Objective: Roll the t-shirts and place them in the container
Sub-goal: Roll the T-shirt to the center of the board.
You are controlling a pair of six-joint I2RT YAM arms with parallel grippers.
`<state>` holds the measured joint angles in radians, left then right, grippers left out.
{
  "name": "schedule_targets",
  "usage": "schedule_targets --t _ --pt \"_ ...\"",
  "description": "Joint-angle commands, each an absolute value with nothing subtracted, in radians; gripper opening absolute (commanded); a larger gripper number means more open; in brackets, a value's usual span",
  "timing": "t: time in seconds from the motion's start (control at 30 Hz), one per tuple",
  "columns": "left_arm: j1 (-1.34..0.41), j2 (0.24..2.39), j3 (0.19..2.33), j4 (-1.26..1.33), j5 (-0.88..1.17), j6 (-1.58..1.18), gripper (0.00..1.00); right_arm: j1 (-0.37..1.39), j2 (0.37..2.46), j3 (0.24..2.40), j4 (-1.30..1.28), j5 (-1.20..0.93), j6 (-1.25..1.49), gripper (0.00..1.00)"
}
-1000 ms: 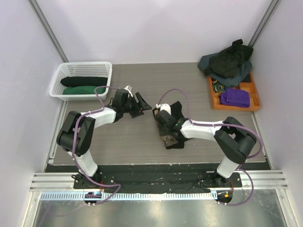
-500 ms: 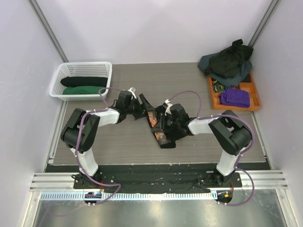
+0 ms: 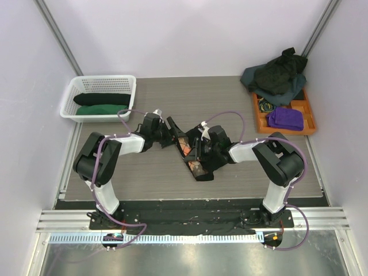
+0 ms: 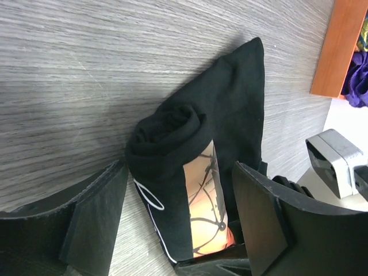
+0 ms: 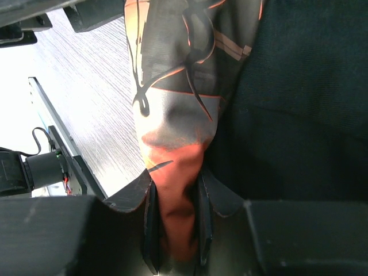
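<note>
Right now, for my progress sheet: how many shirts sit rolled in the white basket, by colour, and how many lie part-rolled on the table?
Black roll in the white basket: 1
Green roll in the basket: 1
Black printed shirt, part-rolled on the table: 1
Total: 3

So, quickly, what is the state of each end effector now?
Left end effector: open, astride the rolled t-shirt.
Right end effector: closed on the t-shirt's orange print.
</note>
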<state>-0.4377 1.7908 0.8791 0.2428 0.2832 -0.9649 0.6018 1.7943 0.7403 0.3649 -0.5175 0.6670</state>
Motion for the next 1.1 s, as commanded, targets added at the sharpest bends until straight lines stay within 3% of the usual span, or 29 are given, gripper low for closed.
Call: schedule_targets --t 0.0,0.1,0.13,0.2,0.23,0.33,0.4,0.5,0.57,0.7,1.07 --pt "-0.443 1.827 0.893 0.265 0.249 -0.986 0.75 0.606 1.832 0.709 0.261 -0.525 0.660 0.01" --pt "-0.445 1.868 0.917 0.279 0.238 -0.992 0.63 0.607 1.832 0.709 0.262 -0.534 0.660 0.01" --pt "-0.443 1.879 0.917 0.296 0.224 -0.994 0.51 0.607 1.829 0.707 0.262 -0.535 0.660 0.01" --pt "-0.445 1.881 0.908 0.316 0.195 -0.996 0.38 0.607 1.825 0.707 0.262 -0.540 0.657 0.01" --pt "-0.443 1.876 0.885 0.369 0.174 -0.996 0.23 0.607 1.822 0.707 0.261 -0.541 0.657 0.01" --pt "-0.442 1.873 0.850 0.480 0.163 -1.003 0.06 0.607 1.821 0.710 0.256 -0.557 0.653 0.02" --pt "-0.442 1.873 0.845 0.494 0.164 -1.000 0.01 0.607 1.818 0.712 0.245 -0.563 0.649 0.05" --pt "-0.443 1.871 0.835 0.512 0.158 -0.991 0.00 0.606 1.798 0.713 0.223 -0.560 0.635 0.21" --pt "-0.442 1.868 0.818 0.523 0.146 -0.986 0.00 0.606 1.772 0.713 0.190 -0.558 0.626 0.36" --pt "-0.443 1.839 0.790 0.549 0.124 -0.977 0.00 0.607 1.689 0.693 0.131 -0.545 0.620 0.51" --pt "-0.448 1.802 0.796 0.525 0.124 -0.960 0.00 0.692 1.431 0.647 -0.162 -0.294 0.575 0.61"
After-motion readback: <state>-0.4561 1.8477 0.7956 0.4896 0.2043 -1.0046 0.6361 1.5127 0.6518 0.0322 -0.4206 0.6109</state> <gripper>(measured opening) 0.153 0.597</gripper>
